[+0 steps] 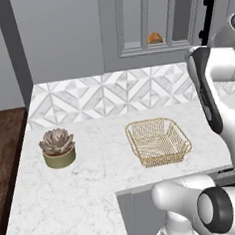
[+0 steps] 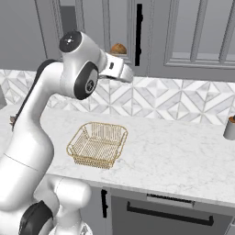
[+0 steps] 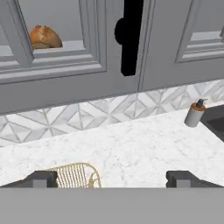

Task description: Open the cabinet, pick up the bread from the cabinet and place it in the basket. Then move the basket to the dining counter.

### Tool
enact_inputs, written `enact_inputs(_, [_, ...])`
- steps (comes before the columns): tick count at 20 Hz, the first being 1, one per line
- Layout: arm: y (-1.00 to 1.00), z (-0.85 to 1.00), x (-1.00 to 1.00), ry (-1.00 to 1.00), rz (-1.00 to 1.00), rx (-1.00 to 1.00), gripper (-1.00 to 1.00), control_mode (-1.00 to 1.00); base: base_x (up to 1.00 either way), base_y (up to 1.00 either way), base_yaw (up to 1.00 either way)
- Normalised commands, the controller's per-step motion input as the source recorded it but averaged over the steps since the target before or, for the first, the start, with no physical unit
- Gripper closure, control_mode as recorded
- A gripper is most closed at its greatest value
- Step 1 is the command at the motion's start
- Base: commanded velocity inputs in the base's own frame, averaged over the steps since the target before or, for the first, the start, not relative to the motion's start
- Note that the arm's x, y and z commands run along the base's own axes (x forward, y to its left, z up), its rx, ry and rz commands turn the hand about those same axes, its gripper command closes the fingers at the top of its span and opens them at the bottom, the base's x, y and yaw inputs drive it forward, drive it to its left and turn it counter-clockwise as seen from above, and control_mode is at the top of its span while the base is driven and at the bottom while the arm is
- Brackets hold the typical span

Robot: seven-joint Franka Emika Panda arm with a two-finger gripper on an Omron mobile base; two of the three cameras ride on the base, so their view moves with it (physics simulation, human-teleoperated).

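Observation:
The grey cabinet (image 1: pixel 134 50) hangs above the worktop with its glass-paned door closed and its black bar handle (image 3: pixel 131 39) at the door's right edge. Behind the glass lies the bread (image 3: pixel 43 37), a golden-brown bun (image 1: pixel 154 38) on the lower shelf. Below, the gold wire basket (image 1: pixel 158 141) sits empty on the marble worktop (image 2: pixel 97 144). My gripper (image 3: pixel 111 180) is open, raised in front of the cabinet, facing the handle from some distance, holding nothing. The dining counter is out of view.
A potted succulent (image 1: pixel 57 147) stands left of the basket. A soap dispenser (image 3: pixel 194 113) stands at the right beside a dark sink (image 3: pixel 214 122). Patterned tile backsplash (image 2: pixel 174 98) runs behind the worktop. A second cabinet door (image 3: pixel 192 39) adjoins on the right.

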Motion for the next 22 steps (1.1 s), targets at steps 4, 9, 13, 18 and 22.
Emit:
enact_inputs(4, [-0.64,0.81,0.0,-0.2,-0.09,0.13,-1.0,-1.0,0.0,0.0,0.0])
enact_inputs(9, [-0.63,0.13,0.2,-0.01,0.0,0.2,-1.0,-1.0,0.0,0.0,0.0])
enact_inputs(13, [-0.06,0.13,0.12,-0.06,0.04,-0.01,-1.0,-1.0,0.0,0.0,0.0])
enact_inputs(18, [0.07,0.03,0.18,-0.27,0.09,-0.08,-1.0,-1.0,0.0,0.0,0.0])
enact_inputs(22, [0.07,0.09,0.34,-0.15,0.11,-0.16,-1.0,-1.0,0.0,0.0,0.0])
